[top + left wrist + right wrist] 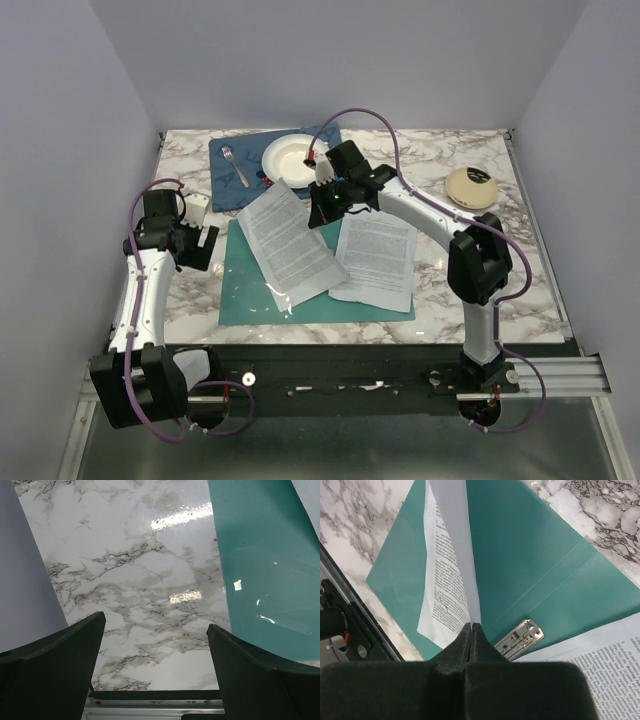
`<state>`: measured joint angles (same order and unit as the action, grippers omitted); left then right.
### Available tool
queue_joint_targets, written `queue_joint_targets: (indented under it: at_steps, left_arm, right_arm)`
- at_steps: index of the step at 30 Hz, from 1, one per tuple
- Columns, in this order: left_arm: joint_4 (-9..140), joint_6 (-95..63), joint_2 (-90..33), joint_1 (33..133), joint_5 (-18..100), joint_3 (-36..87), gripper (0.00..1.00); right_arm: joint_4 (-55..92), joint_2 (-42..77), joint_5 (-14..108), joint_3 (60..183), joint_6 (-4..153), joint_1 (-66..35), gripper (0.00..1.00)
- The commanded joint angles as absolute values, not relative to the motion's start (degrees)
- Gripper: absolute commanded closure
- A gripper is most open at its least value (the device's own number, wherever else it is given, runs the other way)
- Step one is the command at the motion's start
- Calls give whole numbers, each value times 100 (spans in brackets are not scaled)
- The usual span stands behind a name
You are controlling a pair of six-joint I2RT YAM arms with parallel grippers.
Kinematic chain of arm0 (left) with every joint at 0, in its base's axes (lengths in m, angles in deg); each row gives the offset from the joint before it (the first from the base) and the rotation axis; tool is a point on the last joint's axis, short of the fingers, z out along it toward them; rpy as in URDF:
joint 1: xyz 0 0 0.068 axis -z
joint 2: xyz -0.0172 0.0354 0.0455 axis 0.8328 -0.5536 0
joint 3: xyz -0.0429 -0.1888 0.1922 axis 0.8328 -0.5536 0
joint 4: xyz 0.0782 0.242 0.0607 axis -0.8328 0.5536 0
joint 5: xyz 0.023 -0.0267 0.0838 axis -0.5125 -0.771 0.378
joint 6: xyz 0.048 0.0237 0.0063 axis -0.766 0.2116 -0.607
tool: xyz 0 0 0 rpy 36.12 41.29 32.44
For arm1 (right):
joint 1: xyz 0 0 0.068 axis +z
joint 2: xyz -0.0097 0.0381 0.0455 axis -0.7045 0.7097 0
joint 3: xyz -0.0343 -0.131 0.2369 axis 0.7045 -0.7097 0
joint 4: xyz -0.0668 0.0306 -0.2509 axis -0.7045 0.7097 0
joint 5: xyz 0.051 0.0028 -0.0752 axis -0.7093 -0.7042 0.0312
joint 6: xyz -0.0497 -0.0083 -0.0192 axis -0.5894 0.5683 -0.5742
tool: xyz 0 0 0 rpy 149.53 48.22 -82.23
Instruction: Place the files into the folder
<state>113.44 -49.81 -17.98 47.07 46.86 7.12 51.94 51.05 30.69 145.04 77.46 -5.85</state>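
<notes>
The teal folder (245, 290) lies open and flat on the marble table. One printed sheet of the files (285, 245) hangs tilted over the folder's left half. My right gripper (320, 205) is shut on that sheet's right side edge. In the right wrist view the held sheet (445, 580) drops edge-on from the shut gripper (472, 626) over the folder (520, 555), beside the metal spine clip (520, 639). A second sheet (378, 260) rests flat on the folder's right half. My left gripper (200, 245) stands open and empty just left of the folder (265, 555), over bare marble.
A dark blue placemat (235, 185) at the back carries a fork (234, 165) and a white plate (293, 157). A beige round object (472, 187) sits at the back right. The metal rail of the table's near edge (155, 707) lies below the left fingers.
</notes>
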Motion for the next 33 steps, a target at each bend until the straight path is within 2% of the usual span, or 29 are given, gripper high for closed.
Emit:
queue_joint_targets:
  at_steps: [1, 9, 20, 33]
  left_arm:
    - [11262, -5154, -1664, 4655, 4772, 583, 1]
    - [11209, -5163, -1673, 4646, 4763, 487, 1]
    - [11200, -5215, -1602, 4628, 4754, 443, 1]
    - [11244, -5259, -1567, 4593, 4780, 451, 1]
  right_arm:
    - [4810, 5231, 3112, 14657, 8151, -551, 100]
    - [4010, 4950, 3322, 13850, 8968, -454, 100]
    - [3360, 4976, 3832, 13401, 9680, -190, 99]
    - [3043, 5362, 4105, 13567, 10296, -173, 99]
